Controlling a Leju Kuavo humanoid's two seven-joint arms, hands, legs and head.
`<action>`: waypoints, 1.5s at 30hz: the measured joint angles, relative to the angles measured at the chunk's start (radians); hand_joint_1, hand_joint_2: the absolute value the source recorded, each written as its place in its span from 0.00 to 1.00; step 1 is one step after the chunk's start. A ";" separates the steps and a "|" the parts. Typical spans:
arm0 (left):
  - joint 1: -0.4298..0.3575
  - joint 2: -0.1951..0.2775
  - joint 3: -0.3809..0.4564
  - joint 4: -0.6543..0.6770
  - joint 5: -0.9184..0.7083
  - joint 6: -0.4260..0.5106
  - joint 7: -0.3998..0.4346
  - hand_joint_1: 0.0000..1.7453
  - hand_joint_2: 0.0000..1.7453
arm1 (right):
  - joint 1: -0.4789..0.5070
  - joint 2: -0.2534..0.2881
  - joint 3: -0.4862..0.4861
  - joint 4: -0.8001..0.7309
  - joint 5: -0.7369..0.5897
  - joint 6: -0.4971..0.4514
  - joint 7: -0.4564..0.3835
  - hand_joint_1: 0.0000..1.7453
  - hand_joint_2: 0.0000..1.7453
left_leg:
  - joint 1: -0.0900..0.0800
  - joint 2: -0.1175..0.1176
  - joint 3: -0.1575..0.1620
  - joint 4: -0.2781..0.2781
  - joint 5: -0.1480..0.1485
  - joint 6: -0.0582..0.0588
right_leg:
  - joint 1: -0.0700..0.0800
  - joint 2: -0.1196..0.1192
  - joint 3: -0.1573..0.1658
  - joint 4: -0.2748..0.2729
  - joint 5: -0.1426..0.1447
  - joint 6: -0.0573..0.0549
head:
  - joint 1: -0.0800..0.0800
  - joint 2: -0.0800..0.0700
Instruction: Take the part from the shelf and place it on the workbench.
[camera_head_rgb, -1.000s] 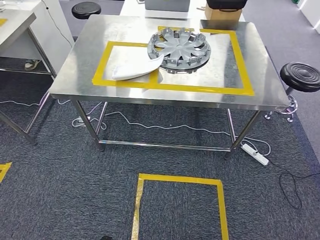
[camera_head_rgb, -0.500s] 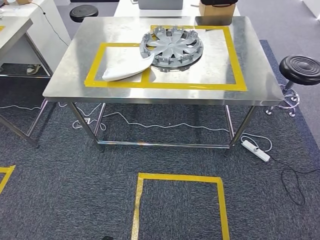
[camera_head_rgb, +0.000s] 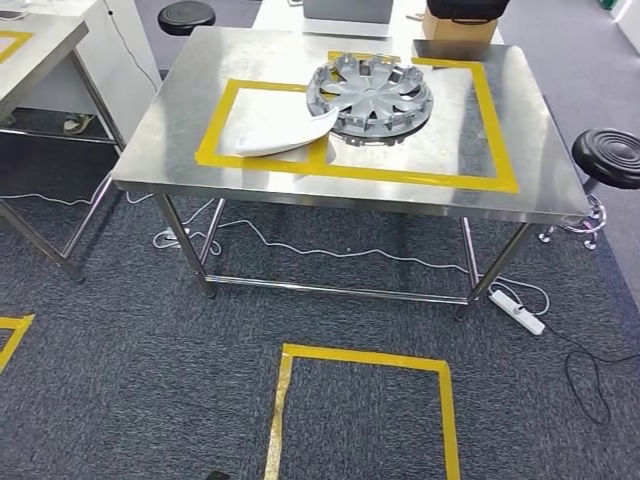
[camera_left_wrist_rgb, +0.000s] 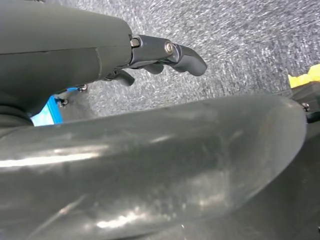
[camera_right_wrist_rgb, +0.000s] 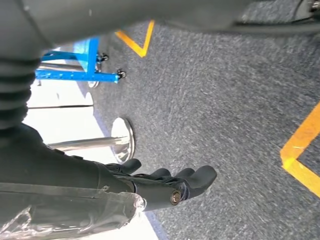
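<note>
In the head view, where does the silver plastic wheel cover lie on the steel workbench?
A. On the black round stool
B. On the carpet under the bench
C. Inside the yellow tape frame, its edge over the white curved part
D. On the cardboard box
C: the silver plastic wheel cover lies inside the yellow tape frame on the steel workbench, its edge overlapping the white curved part.

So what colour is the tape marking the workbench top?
Yellow tape, clearest in the head view.
</note>
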 joint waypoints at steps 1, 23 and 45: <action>-0.001 -0.001 0.000 0.000 0.001 -0.003 0.003 0.00 0.00 | 0.000 0.000 0.000 0.000 0.000 0.001 0.000 0.00 1.00 | 0.001 -0.011 0.001 0.000 0.001 -0.002 | -0.002 0.013 0.035 -0.069 0.037 -0.001 | 0.000 0.000; -0.007 -0.004 -0.004 0.004 -0.017 0.010 0.047 0.00 0.00 | -0.008 0.001 -0.024 0.000 -0.021 0.014 0.004 0.00 1.00 | -0.004 0.095 -0.013 0.004 0.004 -0.019 | 0.006 -0.109 0.134 -0.243 0.069 -0.012 | -0.013 0.000; -0.008 -0.004 -0.004 0.005 -0.028 0.018 0.050 0.00 0.00 | -0.002 0.001 -0.041 0.000 -0.034 0.027 -0.004 0.00 1.00 | 0.001 0.036 -0.168 0.287 -0.102 -0.055 | -0.005 -0.049 0.128 -0.244 0.078 -0.050 | -0.018 0.000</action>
